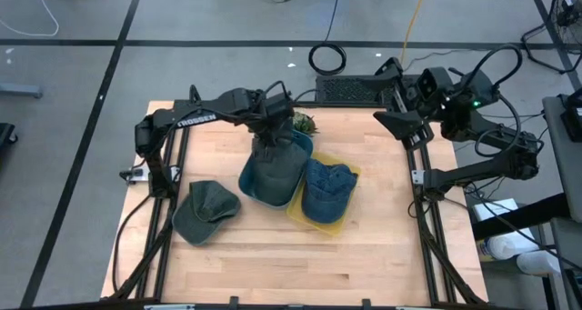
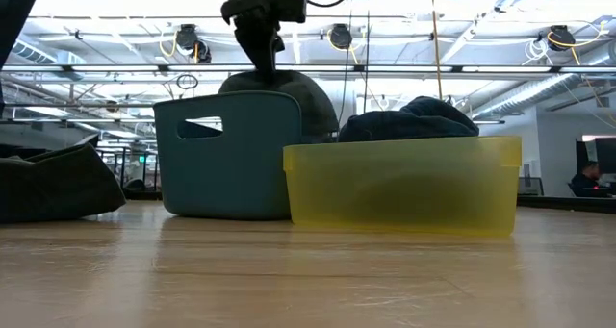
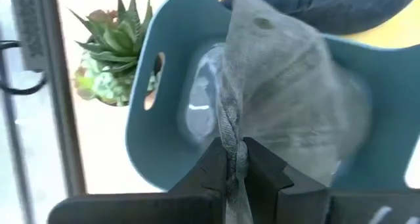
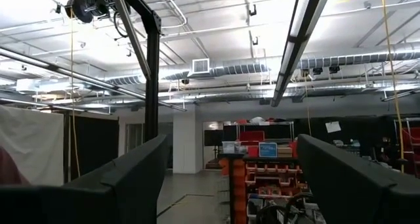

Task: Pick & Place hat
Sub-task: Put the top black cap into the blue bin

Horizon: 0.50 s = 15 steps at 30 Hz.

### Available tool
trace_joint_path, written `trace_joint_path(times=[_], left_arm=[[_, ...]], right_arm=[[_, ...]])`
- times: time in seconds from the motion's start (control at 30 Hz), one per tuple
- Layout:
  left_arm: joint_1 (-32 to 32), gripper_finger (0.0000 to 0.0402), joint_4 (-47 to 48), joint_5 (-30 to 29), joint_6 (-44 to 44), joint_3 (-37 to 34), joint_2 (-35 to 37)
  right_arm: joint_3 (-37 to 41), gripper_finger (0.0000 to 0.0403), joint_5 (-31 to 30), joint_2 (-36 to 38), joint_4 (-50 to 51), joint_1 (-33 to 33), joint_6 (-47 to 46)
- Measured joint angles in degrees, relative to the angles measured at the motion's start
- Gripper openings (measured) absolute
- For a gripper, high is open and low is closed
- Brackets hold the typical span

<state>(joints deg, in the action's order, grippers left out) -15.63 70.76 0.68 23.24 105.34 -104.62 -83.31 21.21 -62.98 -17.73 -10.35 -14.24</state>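
The left gripper (image 1: 273, 139) has its fingers (image 3: 216, 165) pinched tight on a fold of the grey hat (image 1: 273, 169), which hangs directly below them, sagging into the blue bin (image 2: 231, 155); the placing step looks to be in hand, and the next move calls for releasing, then lifting straight up; the bin's walls stand below the fingers, the yellow bin (image 2: 399, 189) with its blue hat (image 1: 326, 187) touching alongside; a green hat (image 1: 205, 210) lies well apart on the bench (image 1: 273, 265); the right gripper (image 1: 400, 121) waits at the bench's far edge, fingers wide.
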Motion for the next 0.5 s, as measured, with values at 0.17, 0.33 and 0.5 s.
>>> trace_joint_path(times=[0.17, 0.33, 0.5], left_arm=[[-0.38, 0.003, 0.98, 4.21, -0.23, 0.0, 0.0], [0.46, 0.003, 1.05, 5.74, 1.73, -0.2, 0.0], [1.79, 0.003, -0.2, 5.85, 1.74, -0.25, -0.83]], right_arm=[[0.0, 0.0325, 0.0, 0.0, 0.02, 0.02, 0.0], [0.0, 0.0325, -0.02, 0.0, 0.01, 0.02, 0.0], [0.0, 0.0325, -0.02, 0.0, 0.03, 0.0, -0.02]])
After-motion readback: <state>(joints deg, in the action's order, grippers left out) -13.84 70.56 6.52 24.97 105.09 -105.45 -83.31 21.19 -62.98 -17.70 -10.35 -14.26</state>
